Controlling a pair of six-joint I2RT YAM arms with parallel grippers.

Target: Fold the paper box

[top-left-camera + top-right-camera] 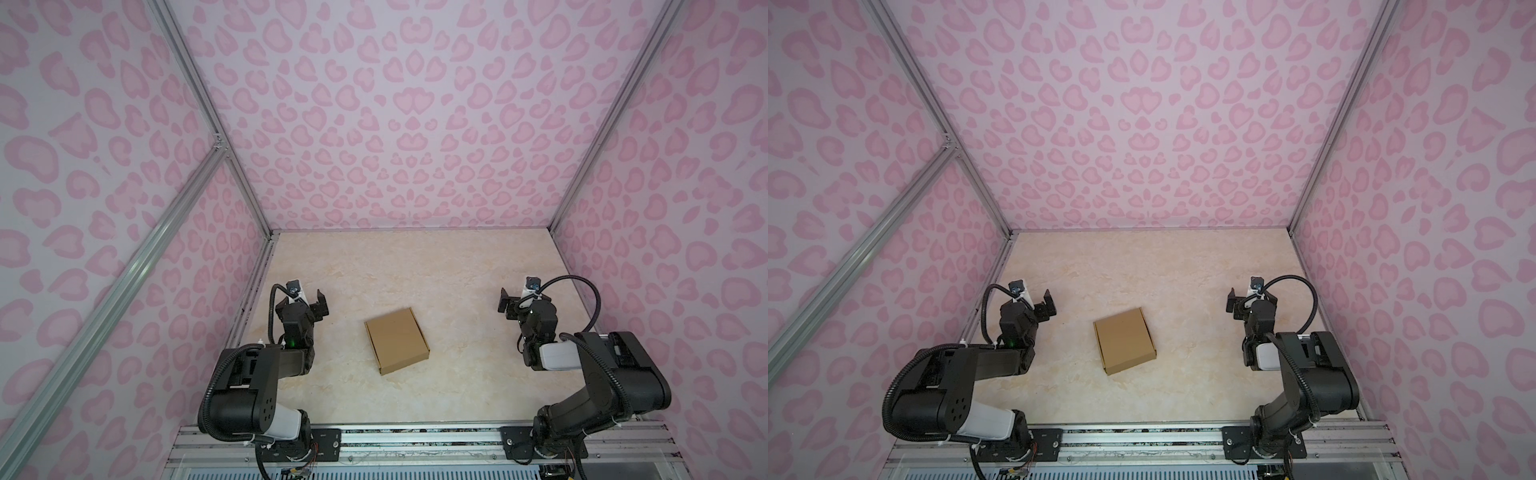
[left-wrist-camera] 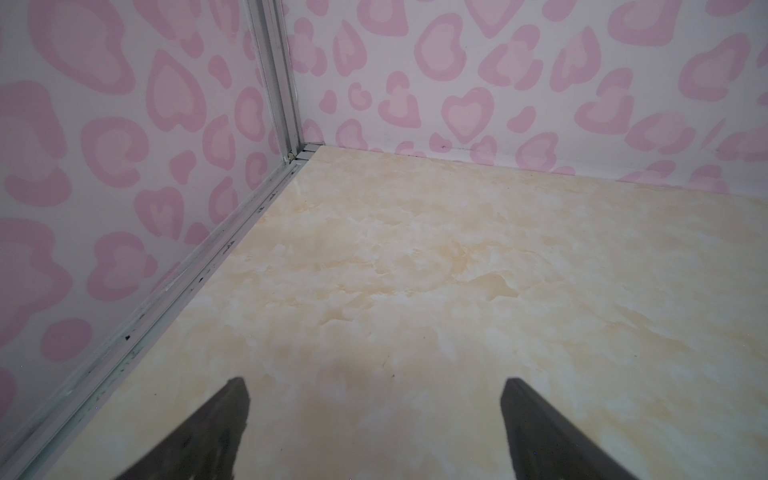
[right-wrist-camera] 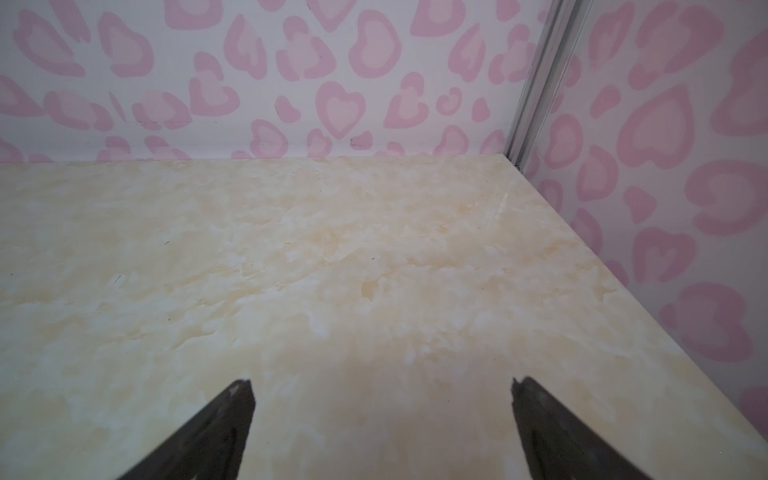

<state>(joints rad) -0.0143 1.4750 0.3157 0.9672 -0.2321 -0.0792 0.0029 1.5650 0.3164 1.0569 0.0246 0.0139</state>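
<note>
Paper box: I see the paper box [image 1: 397, 340] lying flat on the table [image 1: 415, 266], roughly mid-width, turned a little askew to the table edges; it shows the same way in both top views [image 1: 1124, 340].
Box shape: it reads as a closed, shallow brown rectangle with its lid down. From this height I cannot tell whether the front flap is fully tucked in.
Left gripper: my left gripper [image 1: 309, 301] hangs above the table on the left side, well apart from the box. Its jaws are spread wide with nothing between them.
Left wrist view: only the two dark fingertips [image 2: 232, 415] over bare marbled table, facing the corner of the pink patterned wall [image 2: 104, 145].
Right gripper: my right gripper [image 1: 521, 301] sits on the right side, also well apart from the box. Its jaws are spread wide and empty.
Right wrist view: two fingertips [image 3: 536, 415] over bare table; the box is not in this view.
Contact: neither gripper touches the box.
</note>
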